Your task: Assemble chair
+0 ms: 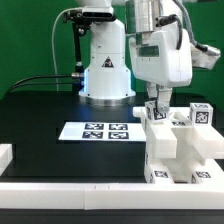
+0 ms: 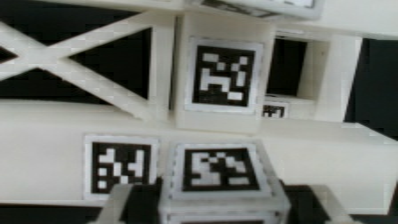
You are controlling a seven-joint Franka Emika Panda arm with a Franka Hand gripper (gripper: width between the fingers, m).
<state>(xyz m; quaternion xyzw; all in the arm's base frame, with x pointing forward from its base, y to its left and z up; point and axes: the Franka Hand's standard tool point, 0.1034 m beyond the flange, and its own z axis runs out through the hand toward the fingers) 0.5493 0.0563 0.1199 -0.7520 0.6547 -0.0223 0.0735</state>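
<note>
Gripper (image 1: 156,103): mine, pointing straight down, jaws partly closed on a tagged white block (image 2: 217,170); a firm hold I cannot confirm. Chair (image 1: 180,145): white blocky assembly on the black surface (image 1: 40,115), at the exterior view's right, directly beneath me. Marker board (image 1: 105,131): flat, beside it.

A green backdrop (image 1: 30,40) fills the space behind the scene in the exterior view. In front of it lies a black tabletop (image 1: 40,115), evenly lit and slightly glossy. The marker board (image 1: 99,131), flat and white with square black tags, lies on it near the middle. A white border rail (image 1: 60,184) runs along the tabletop's near edge, with a short white block at the exterior view's left.
</note>
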